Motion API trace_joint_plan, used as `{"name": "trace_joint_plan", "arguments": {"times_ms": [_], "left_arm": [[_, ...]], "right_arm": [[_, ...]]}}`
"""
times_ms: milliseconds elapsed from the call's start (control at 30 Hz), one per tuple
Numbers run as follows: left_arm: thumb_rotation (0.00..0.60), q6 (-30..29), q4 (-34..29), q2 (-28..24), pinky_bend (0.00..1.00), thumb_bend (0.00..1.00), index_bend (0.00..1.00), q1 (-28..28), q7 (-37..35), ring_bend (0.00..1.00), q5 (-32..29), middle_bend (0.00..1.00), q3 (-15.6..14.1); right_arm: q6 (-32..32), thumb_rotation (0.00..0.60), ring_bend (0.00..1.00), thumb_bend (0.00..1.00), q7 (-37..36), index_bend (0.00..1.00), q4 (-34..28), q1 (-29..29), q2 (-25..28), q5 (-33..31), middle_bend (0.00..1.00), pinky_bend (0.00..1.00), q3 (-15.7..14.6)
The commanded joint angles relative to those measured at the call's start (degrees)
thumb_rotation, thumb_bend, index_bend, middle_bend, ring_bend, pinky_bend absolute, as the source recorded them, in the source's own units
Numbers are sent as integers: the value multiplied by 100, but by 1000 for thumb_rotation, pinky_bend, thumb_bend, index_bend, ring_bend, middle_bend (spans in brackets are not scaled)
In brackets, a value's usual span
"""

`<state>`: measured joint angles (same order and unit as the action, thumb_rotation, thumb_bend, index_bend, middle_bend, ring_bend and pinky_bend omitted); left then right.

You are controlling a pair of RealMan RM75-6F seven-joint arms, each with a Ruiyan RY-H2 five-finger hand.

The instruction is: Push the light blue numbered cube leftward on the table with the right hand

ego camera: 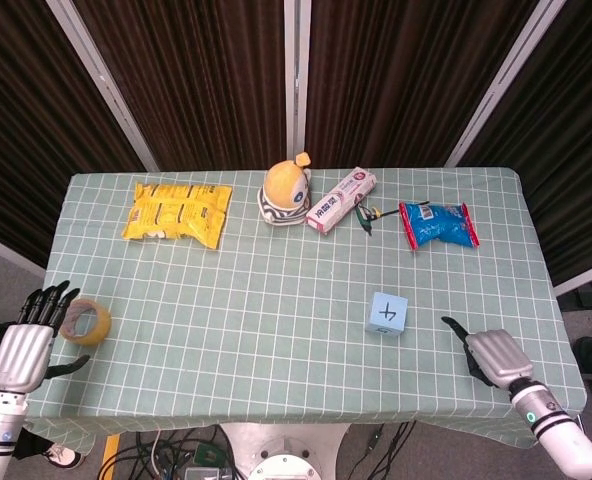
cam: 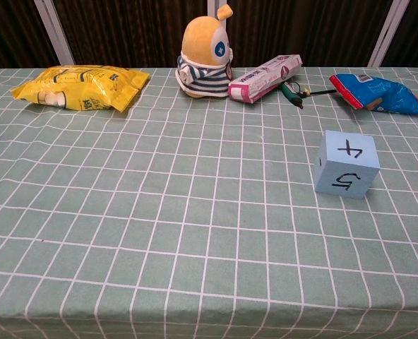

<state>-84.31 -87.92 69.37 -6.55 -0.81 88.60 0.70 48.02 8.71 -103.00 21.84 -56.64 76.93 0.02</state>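
The light blue numbered cube [ego camera: 387,314] stands on the checked tablecloth, right of centre, with a 4 on top; in the chest view the cube [cam: 347,164] also shows a 5 on its near face. My right hand [ego camera: 491,355] hovers over the table's front right part, to the right of the cube and a little nearer, apart from it. Its silver back faces up, its index finger points toward the cube, and it holds nothing. My left hand [ego camera: 24,350] is off the table's left edge with its fingers spread, empty.
A tape roll [ego camera: 84,321] lies at the left edge beside my left hand. Along the back are a yellow snack bag [ego camera: 177,212], an orange plush toy [ego camera: 286,192], a toothpaste box [ego camera: 341,200], a small green item [ego camera: 369,215] and a blue packet [ego camera: 437,224].
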Motion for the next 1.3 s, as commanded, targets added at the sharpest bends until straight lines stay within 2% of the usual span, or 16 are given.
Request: {"name": "trace_joint_plan", "arguments": {"times_ms": [33, 233, 600, 933, 1100, 1300], "left_arm": [[600, 19, 49, -6, 6, 0, 71, 14, -42, 0, -40, 0, -3], [600, 48, 132, -12, 6, 0, 72, 18, -135, 0, -82, 0, 0], [600, 116, 152, -22, 6, 0, 71, -33, -166, 0, -72, 0, 6], [600, 137, 154, -51, 6, 0, 71, -21, -179, 0, -130, 0, 7], [600, 167, 167, -70, 6, 0, 71, -17, -215, 0, -168, 0, 6], [600, 195, 224, -65, 6, 0, 71, -14, -292, 0, -203, 0, 8]], "right_arm": [[-774, 600, 874, 1000, -146, 0, -102, 595, -6, -528, 987, 796, 170], [-1121, 600, 874, 1000, -7, 0, -14, 963, -177, -972, 988, 796, 208], [-1267, 600, 874, 1000, 149, 0, -43, 1438, -216, -1511, 995, 796, 288], [-1759, 600, 874, 1000, 369, 0, -75, 2224, -120, -2282, 999, 796, 323], [-2234, 600, 876, 1000, 457, 1, -34, 2806, 37, -2859, 1000, 796, 207], [-2959, 600, 880, 1000, 429, 6, 134, 3730, 223, -3639, 1000, 796, -180]]}}
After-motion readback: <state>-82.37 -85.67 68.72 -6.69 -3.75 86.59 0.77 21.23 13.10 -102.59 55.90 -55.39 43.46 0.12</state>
